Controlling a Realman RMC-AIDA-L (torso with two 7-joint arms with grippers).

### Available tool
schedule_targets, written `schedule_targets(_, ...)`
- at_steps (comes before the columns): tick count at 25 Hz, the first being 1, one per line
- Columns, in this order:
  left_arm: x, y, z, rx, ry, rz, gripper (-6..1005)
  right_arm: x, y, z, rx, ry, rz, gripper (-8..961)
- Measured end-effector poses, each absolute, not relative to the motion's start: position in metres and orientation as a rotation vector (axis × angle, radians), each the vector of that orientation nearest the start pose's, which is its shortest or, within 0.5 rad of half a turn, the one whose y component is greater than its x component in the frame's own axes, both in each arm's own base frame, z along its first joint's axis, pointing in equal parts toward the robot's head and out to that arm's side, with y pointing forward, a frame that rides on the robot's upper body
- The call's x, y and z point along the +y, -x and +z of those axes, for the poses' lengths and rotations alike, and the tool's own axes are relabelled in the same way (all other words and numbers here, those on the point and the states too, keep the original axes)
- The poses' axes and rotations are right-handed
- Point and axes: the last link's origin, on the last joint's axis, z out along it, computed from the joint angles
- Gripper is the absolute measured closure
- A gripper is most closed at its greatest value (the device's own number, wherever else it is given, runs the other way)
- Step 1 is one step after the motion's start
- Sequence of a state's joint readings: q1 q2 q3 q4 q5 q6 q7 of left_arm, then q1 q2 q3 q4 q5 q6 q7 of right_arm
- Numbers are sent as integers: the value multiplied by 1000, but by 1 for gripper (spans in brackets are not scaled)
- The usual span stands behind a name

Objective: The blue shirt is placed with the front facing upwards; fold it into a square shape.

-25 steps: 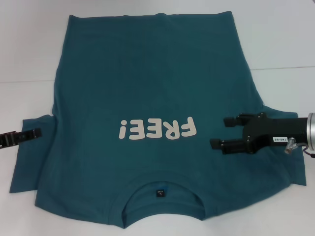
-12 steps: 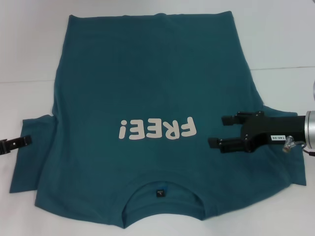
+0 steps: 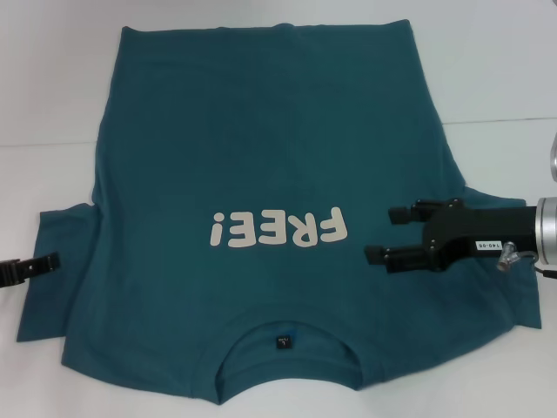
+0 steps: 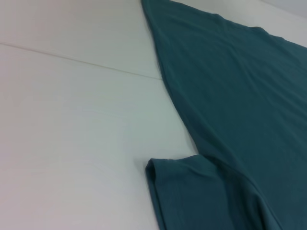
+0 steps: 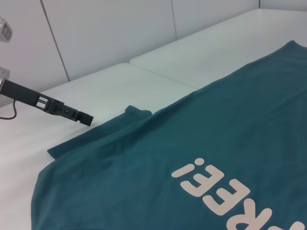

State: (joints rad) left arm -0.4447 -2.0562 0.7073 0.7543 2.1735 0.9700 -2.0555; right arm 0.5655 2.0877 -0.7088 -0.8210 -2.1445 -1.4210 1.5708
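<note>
Head view: the right gripper hangs over the shirt's right shoulder area, just beside the end of the chest lettering, its two black fingers parted with nothing between them. Whether the fingertips touch the cloth cannot be told from this angle. The left gripper sits at the far left edge, at the outer hem of the left sleeve; only its tip shows, and its finger state cannot be told. The right wrist view shows the same left gripper just beside the sleeve's corner, holding no cloth as far as can be seen.

The blue shirt lies spread flat on the white table, front up, collar nearest the robot and hem farthest. The cream lettering "FREE!" reads upside down from the head camera. The small neck label is visible inside the collar. Both sleeves lie out to the sides; the left wrist view shows the left sleeve flat on the table with a slight curl at its edge.

Progress: no fold is made. No sleeve is turned in, no side is brought over, and the hem is not brought toward the collar. In my judgement the task stands at its opening step, with every fold remaining.

Containers: none in view; nothing is held in anything.
</note>
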Motion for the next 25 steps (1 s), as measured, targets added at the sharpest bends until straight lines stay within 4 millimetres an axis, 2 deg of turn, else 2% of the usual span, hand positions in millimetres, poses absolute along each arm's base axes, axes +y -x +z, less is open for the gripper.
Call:
schedule_targets(18,363,351,32,-1377,1994,-342,153,363,-259,17,679,2647,427,33)
schedule_targets(25,367,349,40,-1344,1984,-347,153,363,-260,17,684,2646,427,33)
